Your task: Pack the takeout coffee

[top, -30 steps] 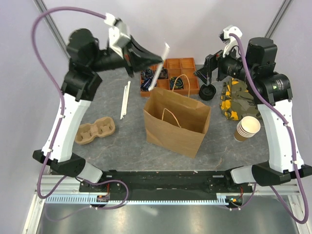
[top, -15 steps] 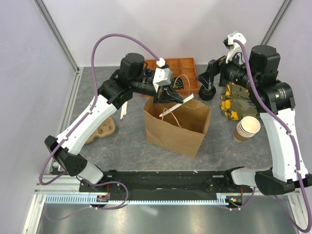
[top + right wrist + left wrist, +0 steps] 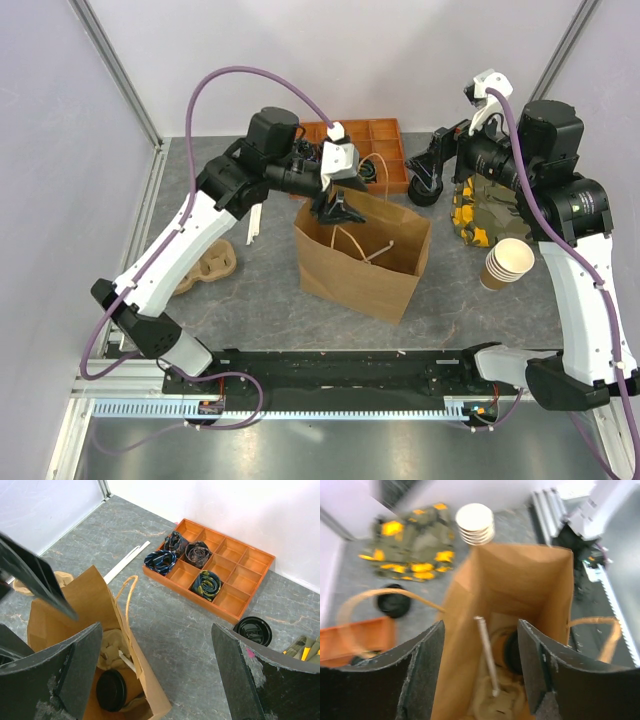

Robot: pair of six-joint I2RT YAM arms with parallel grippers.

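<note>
The brown paper bag (image 3: 365,265) stands open in the middle of the table. Inside it sits the takeout coffee (image 3: 111,690), its black lid facing sideways, on a beige pulp carrier (image 3: 107,647); in the left wrist view the takeout coffee (image 3: 512,652) is a dark round shape. A white wrapped straw (image 3: 486,655) leans loose in the bag (image 3: 520,580), touching neither finger. My left gripper (image 3: 338,210) hovers over the bag's mouth, open and empty. My right gripper (image 3: 435,165) hangs open at the back right, holding nothing.
An orange compartment tray (image 3: 385,150) with rolled items stands behind the bag. A loose black lid lies beside it, next to a camouflage pouch (image 3: 480,205) and stacked tan cups (image 3: 507,262). A pulp cup carrier (image 3: 195,268) and straws (image 3: 256,205) lie left.
My left arm swung down from high up to the bag's mouth with a straw, then opened; the straw now rests inside the bag. The right arm barely shifted.
</note>
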